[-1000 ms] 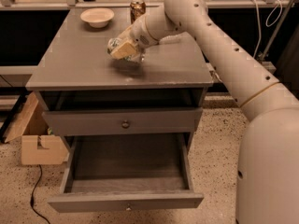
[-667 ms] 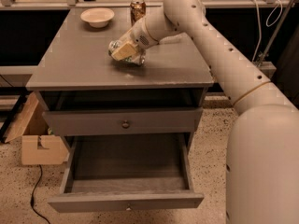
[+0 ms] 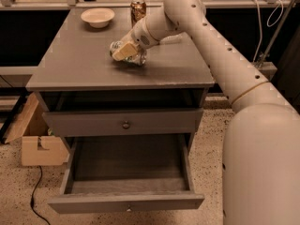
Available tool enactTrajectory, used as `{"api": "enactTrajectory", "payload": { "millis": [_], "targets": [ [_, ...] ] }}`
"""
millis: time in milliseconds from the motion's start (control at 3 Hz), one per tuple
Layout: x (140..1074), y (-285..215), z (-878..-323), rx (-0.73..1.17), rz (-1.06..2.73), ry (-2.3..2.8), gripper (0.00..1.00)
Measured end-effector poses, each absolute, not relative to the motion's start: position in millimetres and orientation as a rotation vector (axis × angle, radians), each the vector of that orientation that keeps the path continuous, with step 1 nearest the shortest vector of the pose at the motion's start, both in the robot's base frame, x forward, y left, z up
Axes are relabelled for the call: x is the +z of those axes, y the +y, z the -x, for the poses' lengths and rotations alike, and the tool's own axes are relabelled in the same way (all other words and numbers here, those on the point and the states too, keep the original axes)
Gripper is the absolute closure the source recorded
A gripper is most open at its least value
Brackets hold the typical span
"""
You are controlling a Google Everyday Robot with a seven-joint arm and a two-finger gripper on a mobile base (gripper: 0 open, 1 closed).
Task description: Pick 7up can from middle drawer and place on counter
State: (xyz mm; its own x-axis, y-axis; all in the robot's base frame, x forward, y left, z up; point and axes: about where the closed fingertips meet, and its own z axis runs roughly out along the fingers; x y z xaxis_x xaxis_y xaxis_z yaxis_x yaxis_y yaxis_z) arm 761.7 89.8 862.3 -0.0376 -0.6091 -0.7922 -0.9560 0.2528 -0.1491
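Note:
My gripper (image 3: 124, 51) is over the middle of the counter (image 3: 79, 62), reaching in from the right. It is opening around the 7up can (image 3: 135, 58), a small can with a silver end that lies tilted and rests at or just above the counter top; the fingers hide most of it. The middle drawer (image 3: 126, 201) is pulled fully out at the bottom of the cabinet, and its inside shows nothing in it.
A pale bowl (image 3: 97, 17) and a taller brown-gold can (image 3: 138, 7) stand at the back of the counter. The grey drawer front with a dark knob (image 3: 125, 124) is closed. A cardboard box (image 3: 42, 146) sits on the floor at the left.
The gripper with the can has sunk slightly toward the counter top and is opening; otherwise nothing has moved.

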Motion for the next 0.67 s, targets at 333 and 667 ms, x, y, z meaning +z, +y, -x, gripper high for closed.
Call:
{"api": "enactTrajectory", "payload": {
  "millis": [333,667],
  "targets": [
    [863.2,86.5,-763.1,0.555,1.44,1.744,0.0],
    [885.4,62.7,-763.3,0.482,1.412,1.747,0.0]
  ]
}}
